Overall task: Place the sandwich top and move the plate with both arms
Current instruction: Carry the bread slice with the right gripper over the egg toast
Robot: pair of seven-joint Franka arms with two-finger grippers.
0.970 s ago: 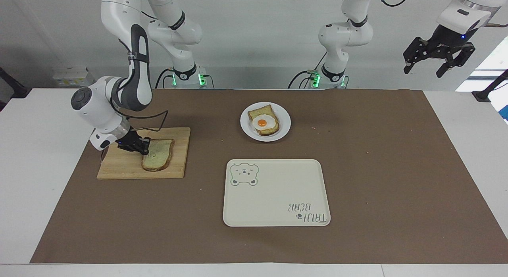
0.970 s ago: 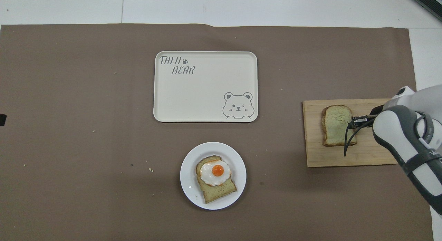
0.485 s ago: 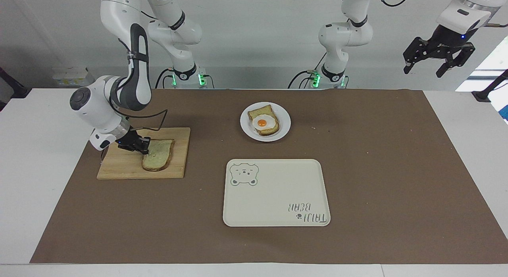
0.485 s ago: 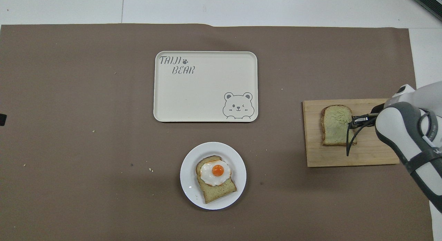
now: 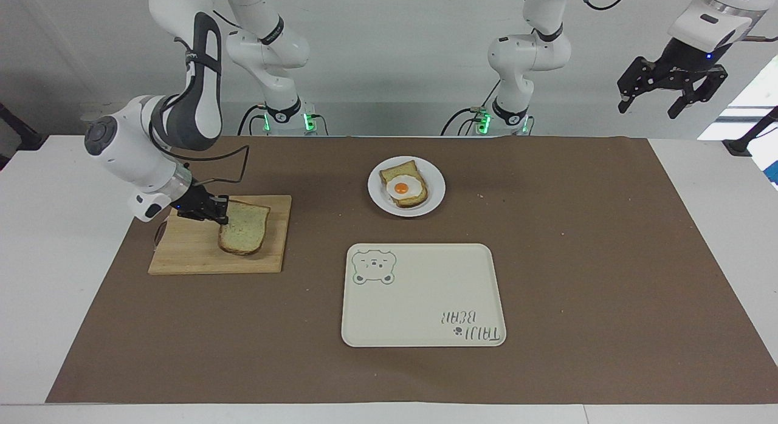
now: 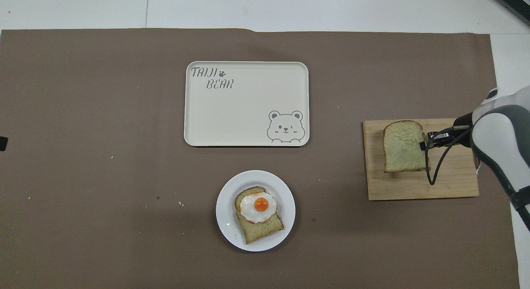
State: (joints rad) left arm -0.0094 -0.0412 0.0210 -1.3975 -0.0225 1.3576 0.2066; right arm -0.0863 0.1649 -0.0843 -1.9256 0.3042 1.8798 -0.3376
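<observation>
The sandwich top point(image 5: 245, 228) point(image 6: 403, 146), a plain slice of bread with a brown crust, hangs just above the wooden cutting board point(image 5: 182, 254) point(image 6: 414, 187). My right gripper point(image 5: 222, 211) point(image 6: 423, 145) is shut on the slice's edge. The small white plate point(image 5: 378, 202) point(image 6: 225, 222) lies near the robots at mid-table and carries a bread slice with a fried egg point(image 5: 403, 184) point(image 6: 258, 207). My left gripper point(image 5: 671, 91) waits open, high in the air off the left arm's end of the table.
A cream rectangular tray point(image 5: 425, 314) point(image 6: 248, 115) with a bear drawing lies farther from the robots than the plate. Brown paper point(image 5: 608, 260) covers the table. Small crumbs dot the paper.
My right gripper has lifted the sandwich top off the cutting board and raised its arm a little. The left arm has not moved.
</observation>
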